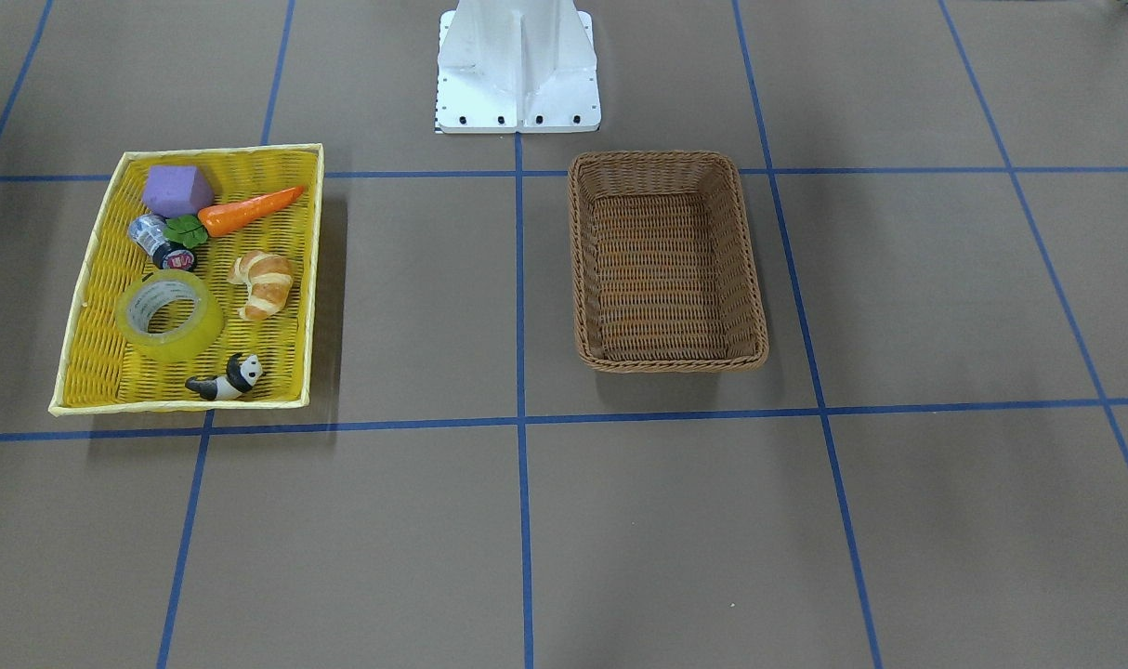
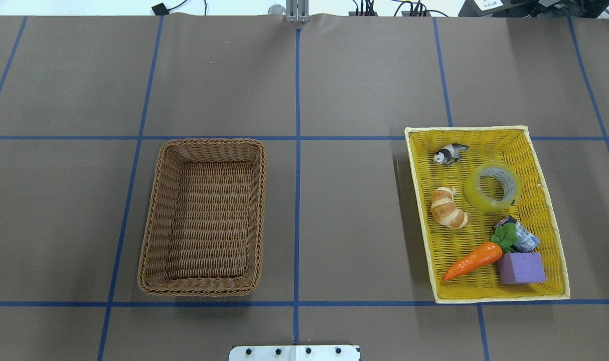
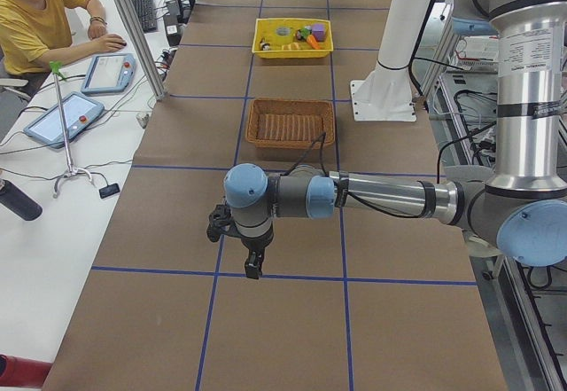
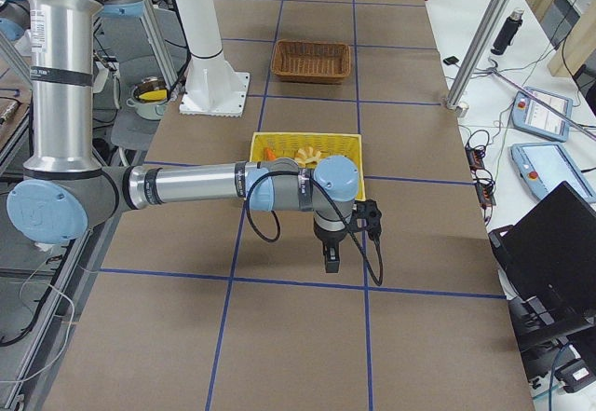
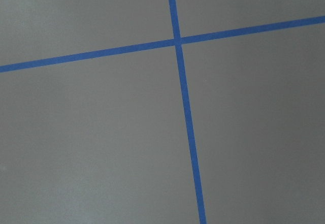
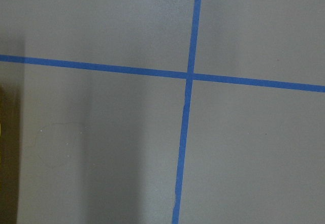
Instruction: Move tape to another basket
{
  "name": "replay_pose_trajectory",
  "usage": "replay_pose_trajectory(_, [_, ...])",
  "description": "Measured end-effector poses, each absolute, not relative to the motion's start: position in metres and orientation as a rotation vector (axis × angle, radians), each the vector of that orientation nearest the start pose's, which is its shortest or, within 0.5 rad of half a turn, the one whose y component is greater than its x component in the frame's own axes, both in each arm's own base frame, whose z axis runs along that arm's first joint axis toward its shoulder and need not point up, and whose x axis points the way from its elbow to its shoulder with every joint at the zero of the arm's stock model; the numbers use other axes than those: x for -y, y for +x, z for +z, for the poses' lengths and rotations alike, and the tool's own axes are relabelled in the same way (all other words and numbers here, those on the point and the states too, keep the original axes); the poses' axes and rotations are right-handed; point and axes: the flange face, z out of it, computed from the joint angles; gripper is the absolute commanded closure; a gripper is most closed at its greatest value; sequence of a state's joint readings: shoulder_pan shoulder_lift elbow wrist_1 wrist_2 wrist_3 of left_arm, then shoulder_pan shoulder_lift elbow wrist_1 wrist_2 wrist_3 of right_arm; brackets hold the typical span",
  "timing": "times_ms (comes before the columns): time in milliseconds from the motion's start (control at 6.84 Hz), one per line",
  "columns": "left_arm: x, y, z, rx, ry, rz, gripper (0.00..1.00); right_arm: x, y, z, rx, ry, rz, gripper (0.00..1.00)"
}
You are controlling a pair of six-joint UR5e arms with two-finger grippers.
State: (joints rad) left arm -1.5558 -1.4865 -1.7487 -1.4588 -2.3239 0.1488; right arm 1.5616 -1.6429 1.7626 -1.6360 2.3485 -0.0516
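Note:
The yellow tape roll [image 1: 190, 336] lies flat in the shallow yellow tray [image 1: 220, 150], beside a croissant and a toy panda; it also shows in the overhead view [image 2: 477, 198]. The brown wicker basket [image 1: 666, 160] stands empty near the table's middle [image 2: 211, 143]. My left gripper [image 3: 252, 267] hangs over bare table far from the basket. My right gripper [image 4: 331, 260] hangs over bare table just beyond the tray. Both show only in the side views, so I cannot tell whether they are open or shut.
The tray [image 2: 465, 129] also holds a croissant [image 2: 449, 206], a panda [image 2: 450, 153], a carrot [image 2: 472, 260], a purple block [image 2: 521, 268] and a small silver cylinder [image 2: 525, 236]. The white robot base [image 1: 518, 65] stands behind the basket. An operator [image 3: 35, 27] sits beside the table.

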Motion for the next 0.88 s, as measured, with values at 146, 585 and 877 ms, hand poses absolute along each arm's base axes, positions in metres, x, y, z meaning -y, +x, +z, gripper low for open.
replay_pose_trajectory(146, [0.454,-0.058,0.623,-0.754,0.035,0.150,0.01,0.463,0.059,0.605,0.776,0.069,-0.081,0.00])
replay_pose_trajectory(585, [0.455,-0.058,0.618,-0.749,0.044,0.152,0.01,0.464,0.059,0.599,0.771,0.082,-0.085,0.00])
replay_pose_trajectory(877, [0.457,-0.059,0.609,-0.752,0.059,0.150,0.01,0.470,0.059,0.584,0.770,0.154,-0.106,0.00])
